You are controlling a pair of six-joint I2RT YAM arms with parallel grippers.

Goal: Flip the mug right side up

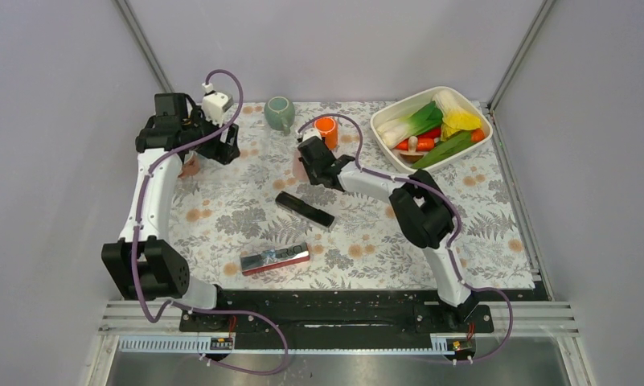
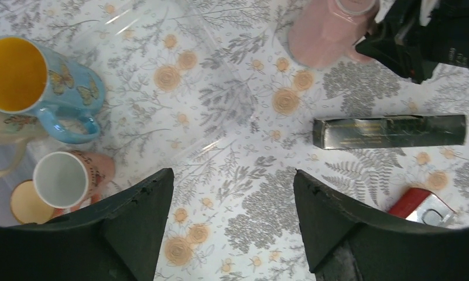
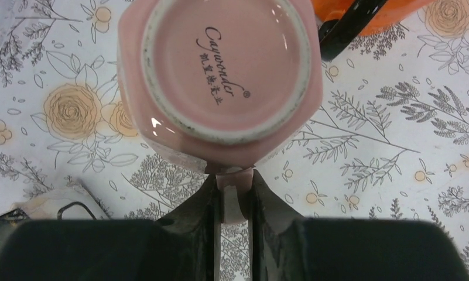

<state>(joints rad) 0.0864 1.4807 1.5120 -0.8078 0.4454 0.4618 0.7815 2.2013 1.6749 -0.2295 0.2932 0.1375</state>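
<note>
Centrally, toward the far side of the floral-patterned tabletop (image 1: 222,217), the pink glazed ceramic mug (image 3: 220,70) is shown inverted. Its printed base is turned upward and its rim is judged to rest on the tabletop, so that its long axis stands vertical. Its handle (image 3: 232,202) projects sideways toward the right arm (image 1: 367,181), whose jaws are pressed together on that handle, pinching it from both sides. The mug body thus lies directly ahead of the jaws, beyond their tips, with a small orange cup (image 1: 326,129) just beside it on the far side. The left arm (image 1: 153,185) is stationed well apart at the far left, above a blue butterfly-printed mug (image 2: 68,88), its jaws spread with nothing between them. The right arm is therefore the nearer and the one engaged. For the coming move, a lift followed by a half-turn about the handle's axis is judged necessary, and clearance from the orange cup is the point to be watched.
</note>
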